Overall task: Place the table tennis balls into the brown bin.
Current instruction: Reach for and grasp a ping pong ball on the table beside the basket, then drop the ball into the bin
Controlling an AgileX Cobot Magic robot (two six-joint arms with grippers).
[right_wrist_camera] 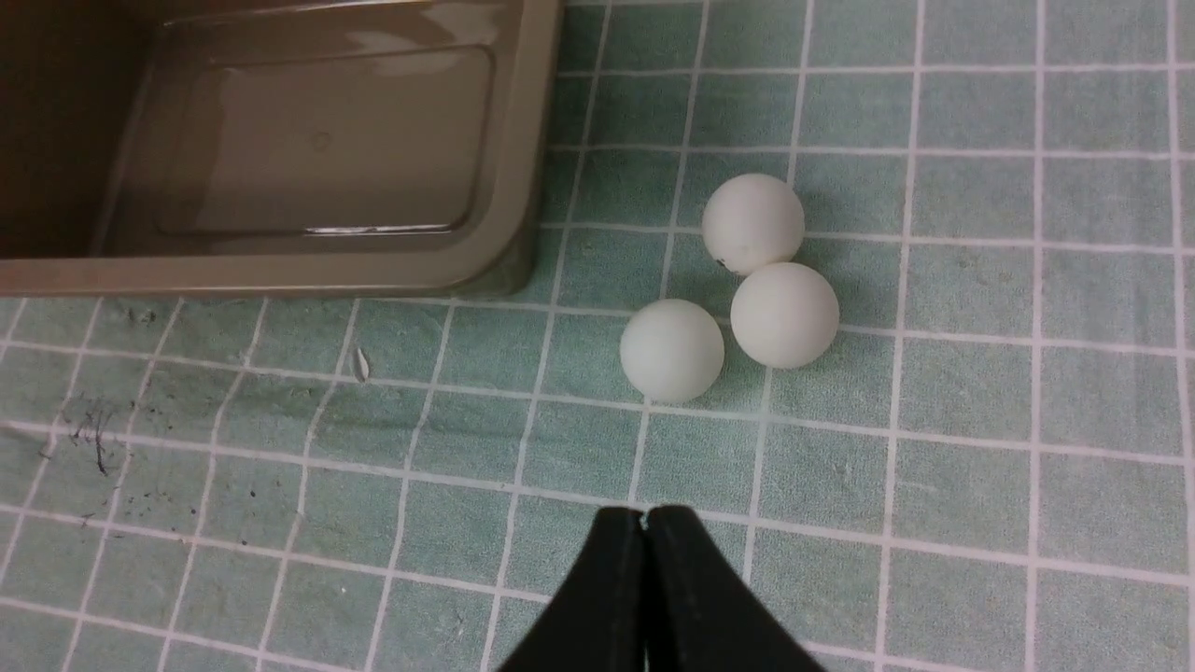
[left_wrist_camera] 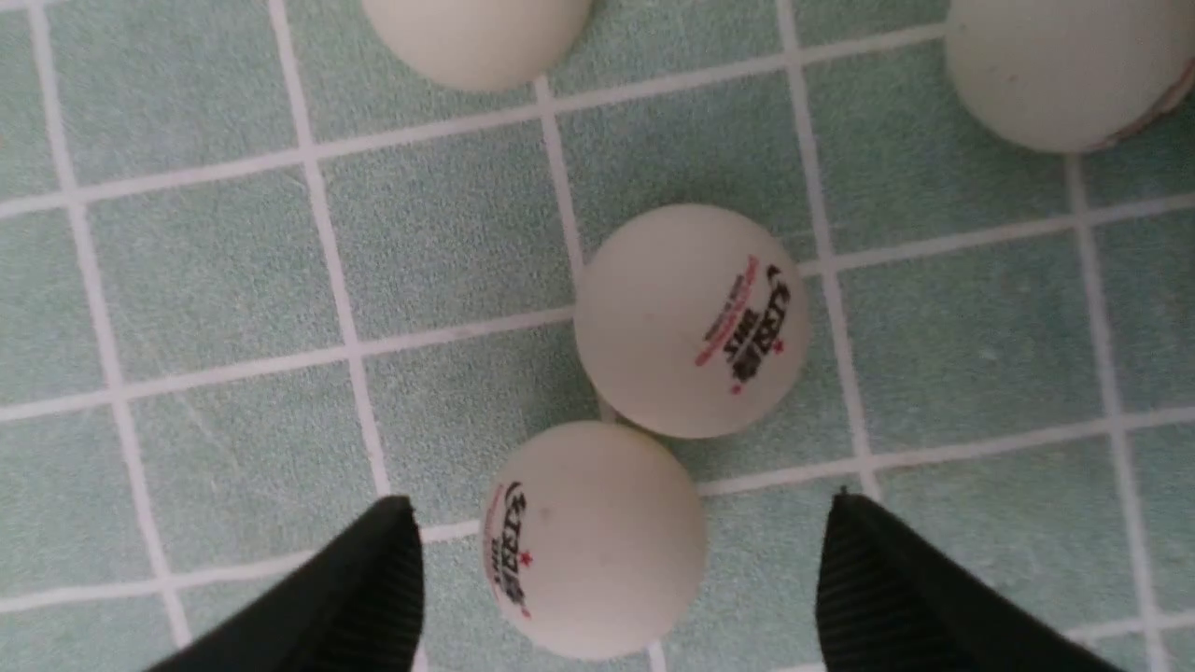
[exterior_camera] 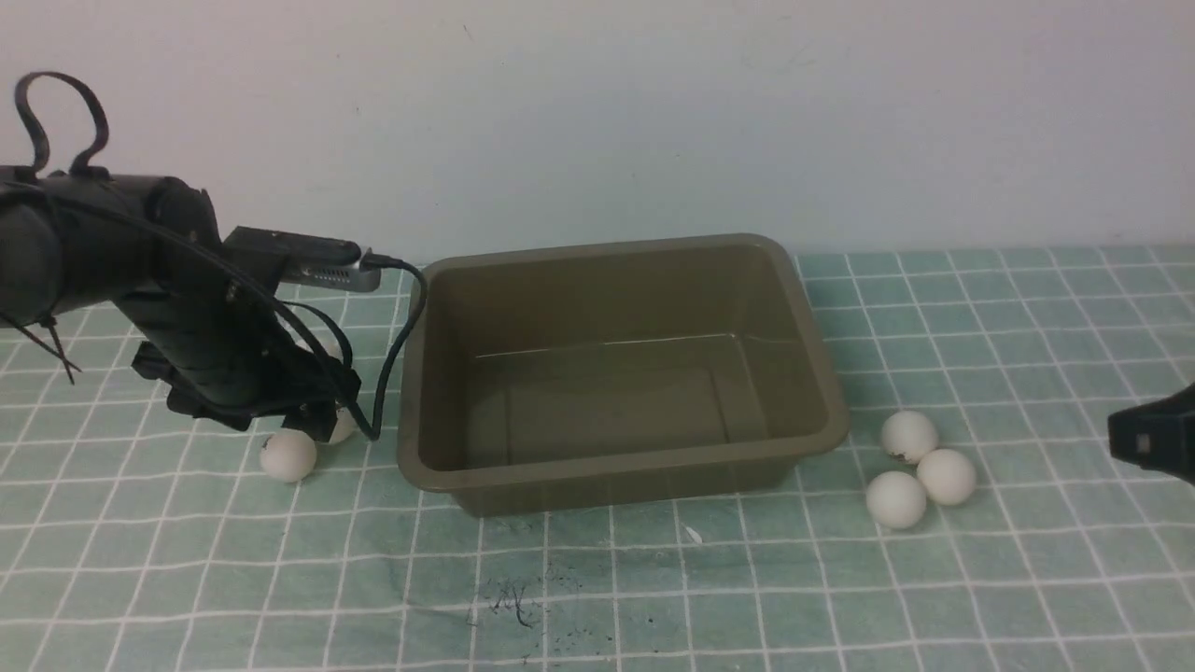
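1. Nothing is lying in the brown bin (exterior_camera: 607, 299) that I can see. Its glossy floor is showing bare, so I am judging the task as barely begun.
2. Three table tennis balls (exterior_camera: 946, 476) are sitting in a tight cluster on the checked cloth (exterior_camera: 653, 597), just right of the bin and near its front corner.
3. Left of the bin, the left gripper (left_wrist_camera: 618, 502) is hanging low over a second group. Its jaws are spread wide around a printed ball (left_wrist_camera: 593, 541) and, as far as I can tell, are touching it on neither side. That ball is leaning against another printed one.
4. The right gripper (right_wrist_camera: 646, 523) is waiting well right of the bin, near the cluster, with its jaws pressed together and gripping nothing.
5. I am counting at least seven balls outside the bin, all waiting to go in.
6. The left arm (exterior_camera: 187, 317) is covering most of the left group from the front: one ball is showing clearly and another only as a sliver.
7. The left wrist view is cutting off two of its four balls.
8. The bin's near wall is hiding a strip of its floor.
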